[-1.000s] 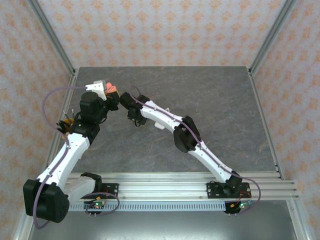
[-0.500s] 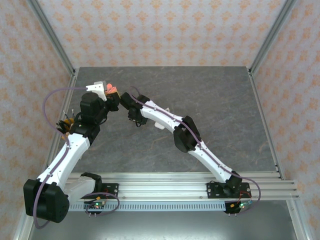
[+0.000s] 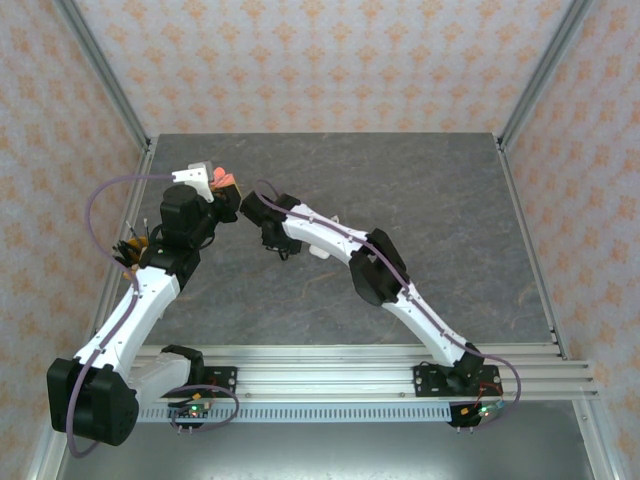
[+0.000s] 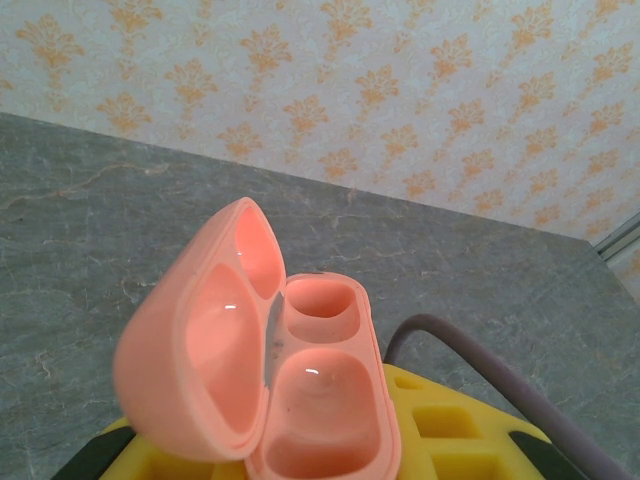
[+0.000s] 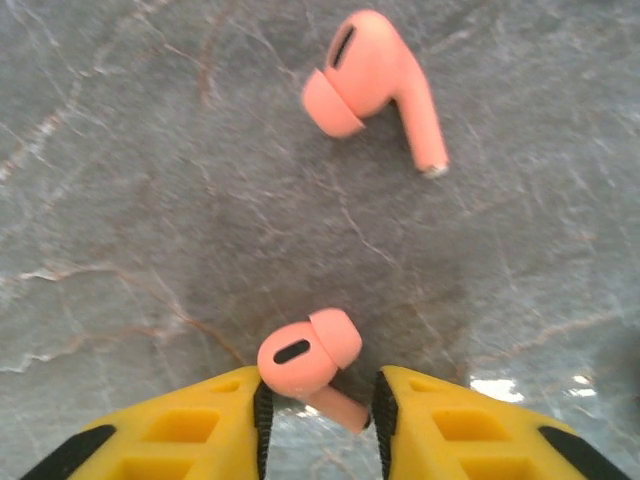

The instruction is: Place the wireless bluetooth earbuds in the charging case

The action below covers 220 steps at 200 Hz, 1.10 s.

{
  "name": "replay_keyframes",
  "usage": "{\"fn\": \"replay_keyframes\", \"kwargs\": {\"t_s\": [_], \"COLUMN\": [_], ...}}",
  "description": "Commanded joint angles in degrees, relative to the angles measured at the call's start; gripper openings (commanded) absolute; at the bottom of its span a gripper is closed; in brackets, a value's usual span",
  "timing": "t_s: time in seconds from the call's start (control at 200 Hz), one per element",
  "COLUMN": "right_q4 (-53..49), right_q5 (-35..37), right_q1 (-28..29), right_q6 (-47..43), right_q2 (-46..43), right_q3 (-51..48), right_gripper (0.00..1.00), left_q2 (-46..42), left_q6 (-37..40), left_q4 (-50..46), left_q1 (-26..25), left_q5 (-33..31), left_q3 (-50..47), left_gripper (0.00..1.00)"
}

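Nearest in the right wrist view, a coral earbud [image 5: 300,362] is seen between the fingers of the right tool [image 5: 318,405]. Its rounded head is near one of the yellow fingers [image 5: 180,440] and its thin stem is angled toward the other. Whether it is lifted clear of the tabletop [image 5: 120,200] cannot be told. Because the hold would be taken across a smooth, curved head and a slanted stem rather than across flat faces, it is judged that the earbud could be twisted or squeezed out while carried. Once dropped, so small and round a thing would likely be sent rolling out of easy reach. Farther off, a second coral earbud [image 5: 375,85] is seen lying on its side, well apart from the fingers, and it could be knocked away if the tool is swung low across it. In the left wrist view, the matching charging case [image 4: 320,400] is gripped at its base by the left tool [image 4: 310,455], with the lid [image 4: 200,340] swung back and both wells [image 4: 322,300] bare. Each well appears shaped for one orientation, so a stem brought in tilted, or to the wrong well, would probably be jammed at the rim instead of seated. By a hard push, the case could also be shifted in its grip or the lid tipped down.
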Motion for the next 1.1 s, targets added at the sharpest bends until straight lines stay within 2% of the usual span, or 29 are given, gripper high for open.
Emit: {"fn": "replay_keyframes", "kwargs": {"t_s": [0.0,0.1,0.225,0.701,1.096], "right_q4": [-4.12,-2.53,-0.06,4.19,5.79], "right_q5": [1.77,1.63,1.21,-2.16,-6.13], "right_q1": [0.40,0.32,0.04,-3.26,-4.05], "right_q6": [-2.31,-3.81,-6.05,-19.84,-20.94], "right_q2": [-1.14,-1.05,-0.97,-1.86,-1.82], "right_q3": [-1.81,-1.61,-1.73,-3.19,-3.40], "right_gripper": [0.41,0.48,0.49,0.49,0.45], "left_q2": [-0.60,-0.45,-0.46,-0.44,0.56], "left_q6": [-0.16,-0.05,0.34,1.72,1.30], "left_q4": [1.56,1.35,0.88,-0.81,-0.78], "left_q1": [0.62,0.64,0.65,0.67,0.61], "left_q5": [0.41,0.54,0.63,0.72,0.98], "left_q3": [0.43,0.57,0.74,1.70,2.32], "left_gripper": [0.00,0.00,0.00,0.00,0.00]}}
